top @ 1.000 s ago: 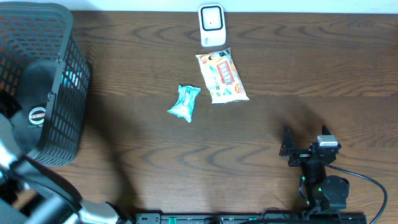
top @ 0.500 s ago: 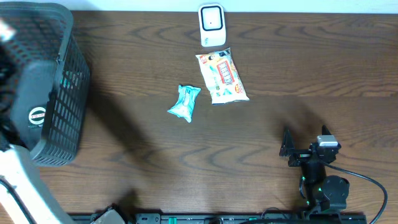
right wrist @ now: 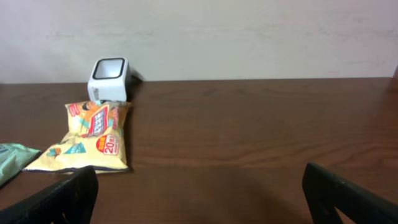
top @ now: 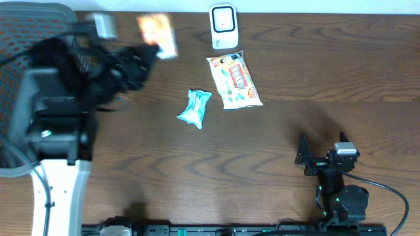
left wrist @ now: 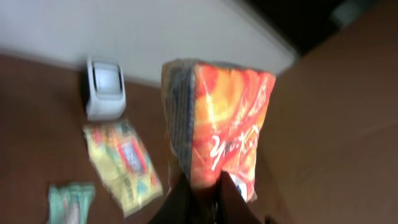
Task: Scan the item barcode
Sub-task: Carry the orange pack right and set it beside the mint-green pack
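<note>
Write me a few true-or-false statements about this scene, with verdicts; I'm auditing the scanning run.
1. The left gripper is shut on the orange packet. True.
2. The right gripper holds the teal packet. False: it stands open and empty, and the teal packet lies on the table.
3. The yellow packet lies on the table just in front of the scanner. True.
4. The orange packet lies flat on the table. False: it is held up in the air, to the left of the scanner in the overhead view.

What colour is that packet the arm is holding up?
Orange and red with pale lettering; the left wrist view shows the packet best.
</note>
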You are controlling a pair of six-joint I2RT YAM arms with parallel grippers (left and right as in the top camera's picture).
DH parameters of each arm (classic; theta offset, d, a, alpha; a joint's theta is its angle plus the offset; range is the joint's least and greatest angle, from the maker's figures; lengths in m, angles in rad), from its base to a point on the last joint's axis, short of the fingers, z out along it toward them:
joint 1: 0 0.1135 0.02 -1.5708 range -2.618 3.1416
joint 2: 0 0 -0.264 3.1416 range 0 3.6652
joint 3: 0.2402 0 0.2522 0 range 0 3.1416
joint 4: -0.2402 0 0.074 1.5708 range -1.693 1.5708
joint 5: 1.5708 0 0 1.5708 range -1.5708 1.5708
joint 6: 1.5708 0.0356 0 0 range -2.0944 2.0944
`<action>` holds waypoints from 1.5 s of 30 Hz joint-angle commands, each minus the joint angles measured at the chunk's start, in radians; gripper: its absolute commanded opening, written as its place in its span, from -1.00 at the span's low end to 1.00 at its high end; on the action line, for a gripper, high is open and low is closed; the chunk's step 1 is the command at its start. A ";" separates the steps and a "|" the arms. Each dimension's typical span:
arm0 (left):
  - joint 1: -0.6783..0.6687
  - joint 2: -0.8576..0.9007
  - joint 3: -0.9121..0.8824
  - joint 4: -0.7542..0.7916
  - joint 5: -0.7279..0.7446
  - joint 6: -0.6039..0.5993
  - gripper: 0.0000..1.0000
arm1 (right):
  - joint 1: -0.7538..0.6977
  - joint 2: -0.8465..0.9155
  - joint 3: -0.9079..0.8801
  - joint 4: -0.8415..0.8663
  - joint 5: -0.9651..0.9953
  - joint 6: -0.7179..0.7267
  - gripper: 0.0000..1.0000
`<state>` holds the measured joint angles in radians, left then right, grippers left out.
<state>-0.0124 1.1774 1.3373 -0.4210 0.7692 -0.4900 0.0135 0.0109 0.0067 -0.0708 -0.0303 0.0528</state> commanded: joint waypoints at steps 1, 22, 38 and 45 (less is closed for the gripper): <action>-0.131 0.052 0.011 -0.090 -0.213 0.053 -0.86 | 0.009 -0.004 -0.001 -0.004 -0.006 0.014 0.98; -0.406 0.439 0.011 -0.209 -0.561 0.097 -0.86 | 0.009 -0.004 -0.001 -0.004 -0.005 0.013 0.99; -0.405 0.449 0.011 -0.204 -0.561 0.100 -0.20 | 0.009 -0.004 -0.001 -0.004 -0.005 0.014 0.98; -0.403 0.398 0.037 -0.199 -0.562 0.204 0.19 | 0.009 -0.004 -0.001 -0.004 -0.005 0.013 0.99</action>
<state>-0.4160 1.6241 1.3373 -0.6239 0.2249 -0.3450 0.0135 0.0113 0.0067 -0.0704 -0.0299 0.0528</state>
